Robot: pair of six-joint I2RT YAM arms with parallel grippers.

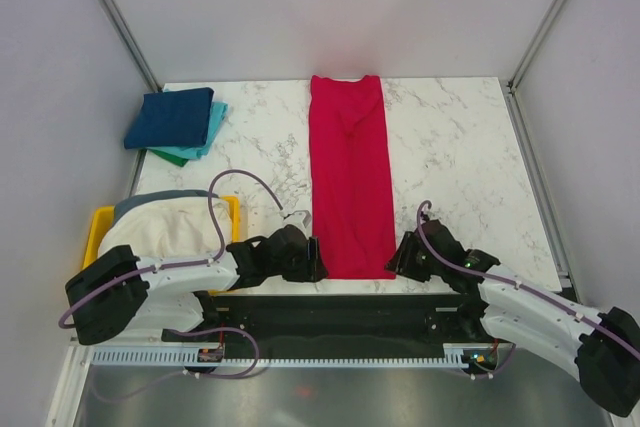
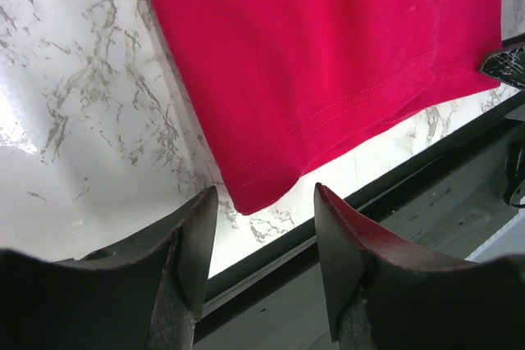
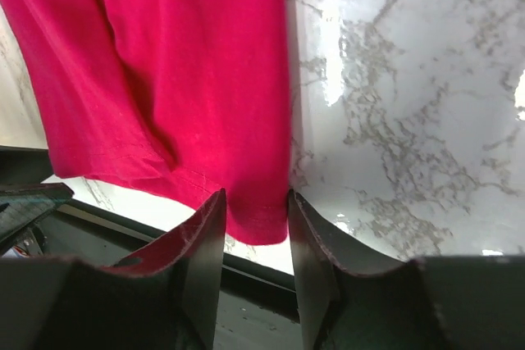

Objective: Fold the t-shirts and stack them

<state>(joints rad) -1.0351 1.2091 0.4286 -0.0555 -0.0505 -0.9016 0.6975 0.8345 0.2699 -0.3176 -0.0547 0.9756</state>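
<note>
A white tabletop (image 1: 455,147) veined in grey like marble was seen across the middle of the top view. It was enclosed at the back and on both sides by plain pale walls (image 1: 330,7), with a slanting metal post (image 1: 118,17) at each back corner. A yellow plastic tray (image 1: 96,232) was set at the tabletop's near left corner, only parts of its rim being shown. A black base plate (image 1: 340,317) was laid along the near edge, a white slotted strip (image 1: 330,355) was fixed just in front of it, and a grey metal surface (image 1: 350,402) was seen nearest the camera.
</note>
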